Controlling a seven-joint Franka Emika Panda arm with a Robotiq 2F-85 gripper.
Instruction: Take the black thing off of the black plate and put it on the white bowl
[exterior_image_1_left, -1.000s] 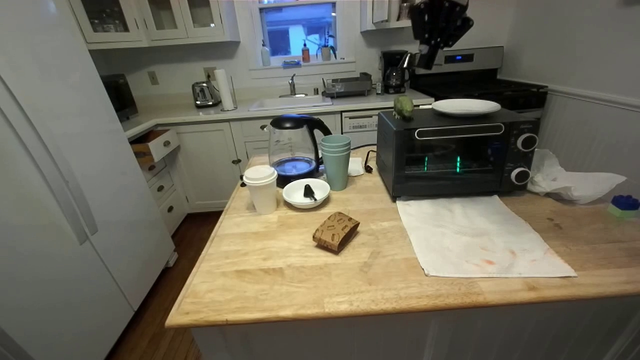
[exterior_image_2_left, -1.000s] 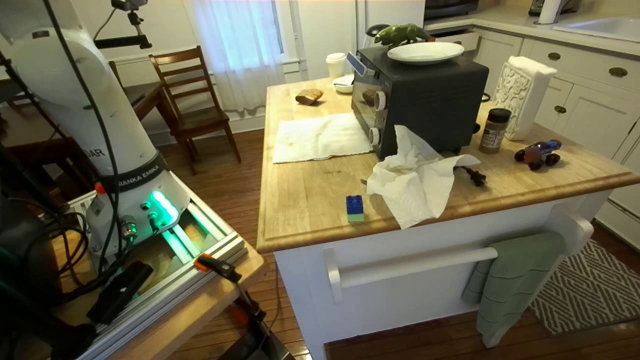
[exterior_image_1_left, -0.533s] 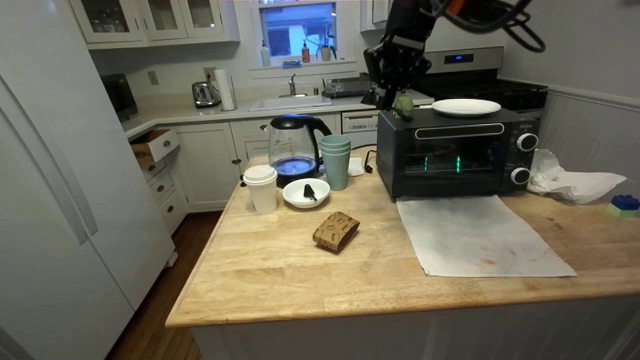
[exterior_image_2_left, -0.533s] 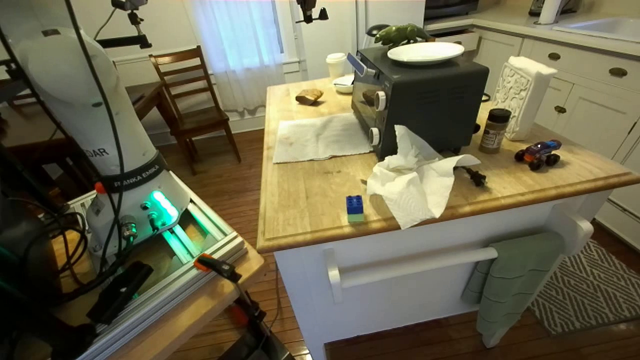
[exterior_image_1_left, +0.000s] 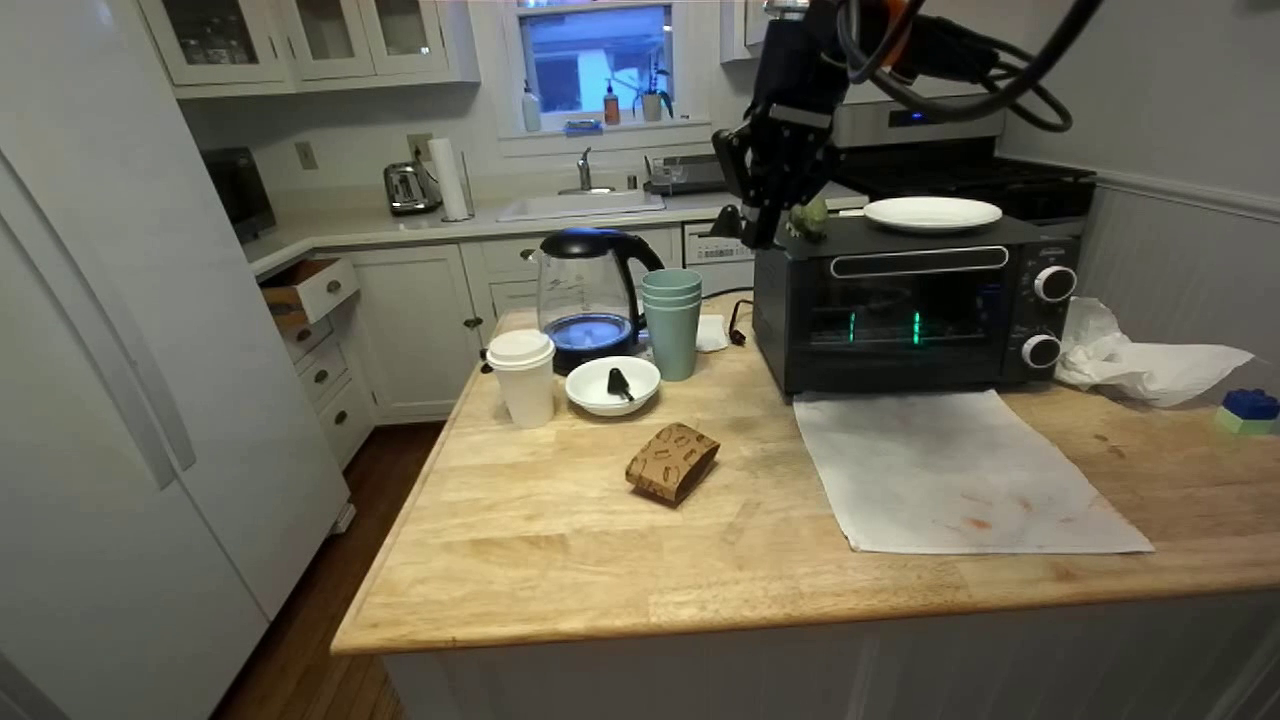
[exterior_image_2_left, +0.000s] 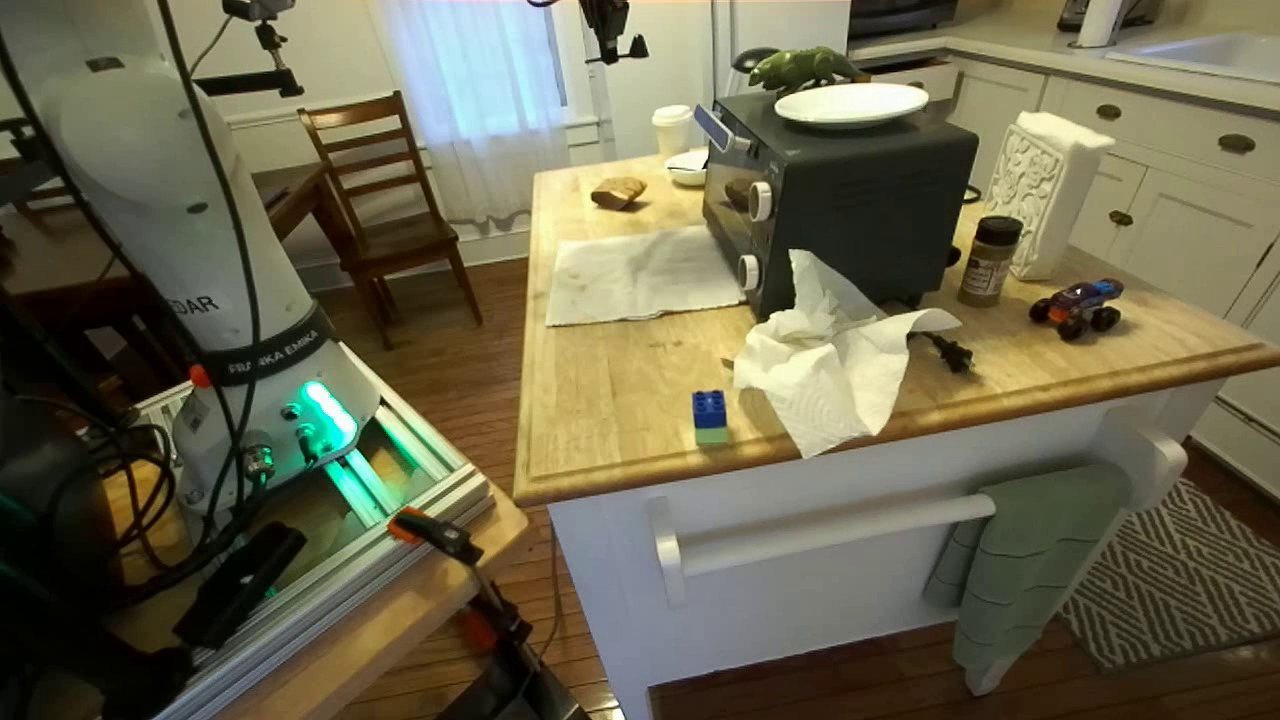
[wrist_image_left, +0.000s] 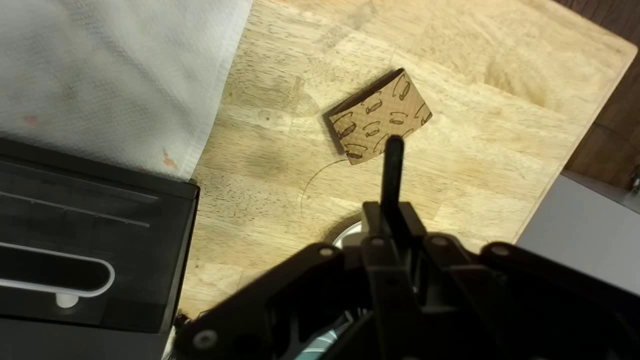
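My gripper (exterior_image_1_left: 762, 232) is shut on a black thing (exterior_image_1_left: 727, 222) and holds it in the air, left of the toaster oven's top edge. In an exterior view the gripper (exterior_image_2_left: 606, 52) shows high up with the black thing (exterior_image_2_left: 638, 46) sticking out sideways. In the wrist view the gripper (wrist_image_left: 387, 212) pinches its dark, narrow end (wrist_image_left: 393, 167). The white bowl (exterior_image_1_left: 585, 394) stands on the wooden table, with another small black piece (exterior_image_1_left: 619, 384) lying in it. In the wrist view only the bowl's rim (wrist_image_left: 350, 231) shows behind the fingers. No black plate is in view.
A white cup (exterior_image_1_left: 524, 382), glass kettle (exterior_image_1_left: 588, 300) and stacked green cups (exterior_image_1_left: 673, 330) stand around the bowl. A cardboard sleeve (exterior_image_1_left: 672, 463) lies in front. The toaster oven (exterior_image_1_left: 900, 320) carries a white plate (exterior_image_1_left: 932, 213) and a green toy (exterior_image_1_left: 807, 215); a white cloth (exterior_image_1_left: 960, 480) lies before it.
My gripper has come down and left in an exterior view, from high over the oven, bringing the held black thing into sight. The bowl and the other objects have not moved.
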